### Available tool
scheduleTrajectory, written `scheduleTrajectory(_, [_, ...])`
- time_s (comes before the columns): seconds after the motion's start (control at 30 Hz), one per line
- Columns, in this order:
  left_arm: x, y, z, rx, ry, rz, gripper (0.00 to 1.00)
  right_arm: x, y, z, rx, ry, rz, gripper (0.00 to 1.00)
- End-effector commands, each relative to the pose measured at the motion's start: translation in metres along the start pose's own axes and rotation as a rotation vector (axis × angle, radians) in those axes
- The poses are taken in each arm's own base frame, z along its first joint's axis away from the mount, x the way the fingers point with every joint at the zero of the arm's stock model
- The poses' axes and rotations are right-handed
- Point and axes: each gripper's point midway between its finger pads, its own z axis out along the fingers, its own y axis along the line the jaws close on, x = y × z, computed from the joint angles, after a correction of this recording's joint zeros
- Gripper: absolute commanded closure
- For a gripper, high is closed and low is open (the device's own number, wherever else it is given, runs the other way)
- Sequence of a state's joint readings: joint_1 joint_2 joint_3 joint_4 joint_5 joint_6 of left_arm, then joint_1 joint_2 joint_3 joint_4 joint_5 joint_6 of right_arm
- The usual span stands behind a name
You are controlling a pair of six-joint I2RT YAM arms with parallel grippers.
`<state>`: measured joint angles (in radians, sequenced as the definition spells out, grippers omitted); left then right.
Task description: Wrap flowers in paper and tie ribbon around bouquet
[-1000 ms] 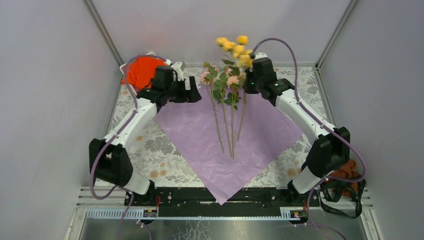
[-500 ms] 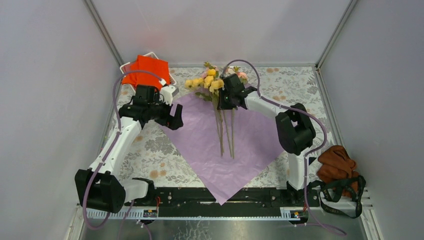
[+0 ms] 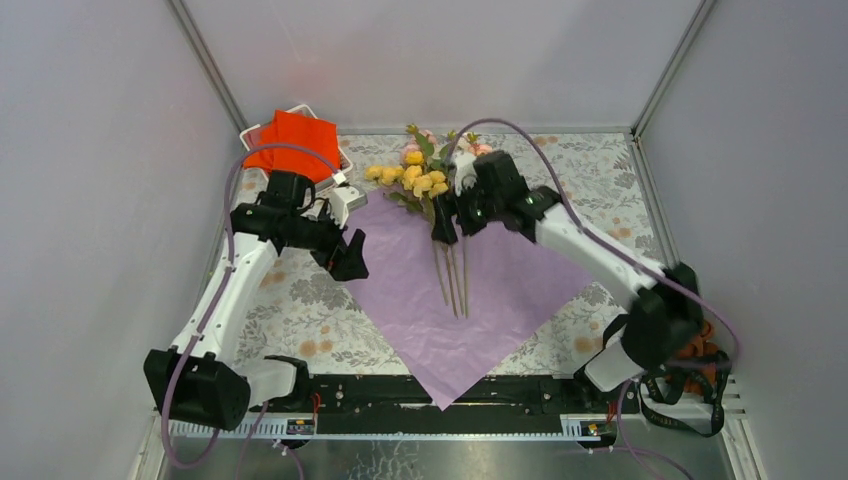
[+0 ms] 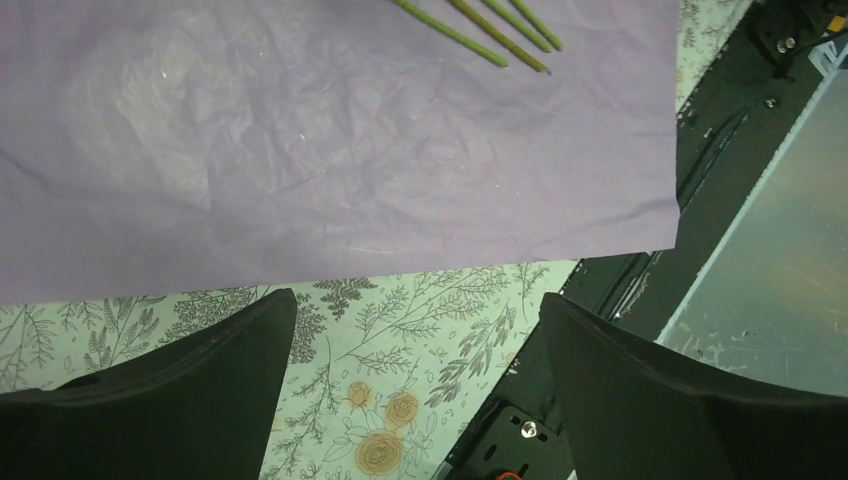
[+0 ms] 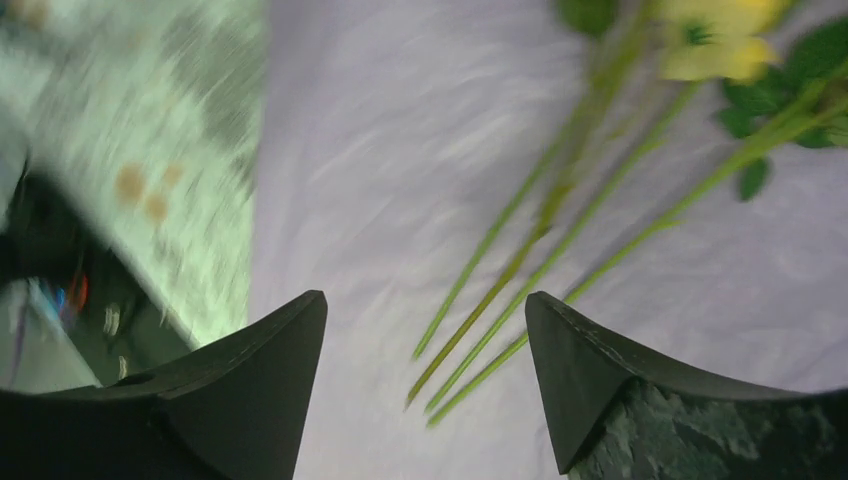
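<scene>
I am watching the right gripper (image 5: 425, 300) hanging with its jaws spread and nothing between them, high over the purple face of the paper (image 5: 380, 150). The flowers (image 3: 418, 182) are lying loose right under it, the green stems running back beneath the fingers and the yellow and pink blooms fanning out just ahead, past the paper's far corner. Off to its left, the left gripper (image 4: 418, 300) is hovering wide apart and empty over the paper's edge, with the printed tablecloth (image 4: 400, 420) showing below it. Beyond that gripper an orange-red cloth (image 3: 295, 140) is sitting. Far back from the right gripper, the black ribbon (image 3: 690, 395) is lying looped beside that arm's base.
</scene>
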<state>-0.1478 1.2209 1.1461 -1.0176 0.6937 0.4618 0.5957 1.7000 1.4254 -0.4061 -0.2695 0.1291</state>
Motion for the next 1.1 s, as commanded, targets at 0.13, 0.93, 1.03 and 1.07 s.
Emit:
scheduleTrajectory(0.13, [-0.008, -0.025, -0.019, 0.038, -0.064, 0.064, 0.02, 0.191, 0.138, -0.066, -0.614, 0.113, -1.029, 0.21])
scheduleTrajectory(0.93, [0.013, -0.023, -0.005, 0.044, -0.052, 0.025, 0.02, 0.306, 0.149, -0.017, -0.613, 0.231, -1.373, 0.54])
scheduleTrajectory(1.03, [0.012, -0.021, -0.002, 0.048, -0.047, 0.012, 0.02, 0.303, 0.147, -0.015, -0.598, 0.235, -1.364, 0.67])
scheduleTrajectory(1.07, [0.012, -0.020, -0.001, 0.050, -0.043, 0.005, 0.02, 0.300, 0.147, -0.014, -0.593, 0.236, -1.357, 0.71])
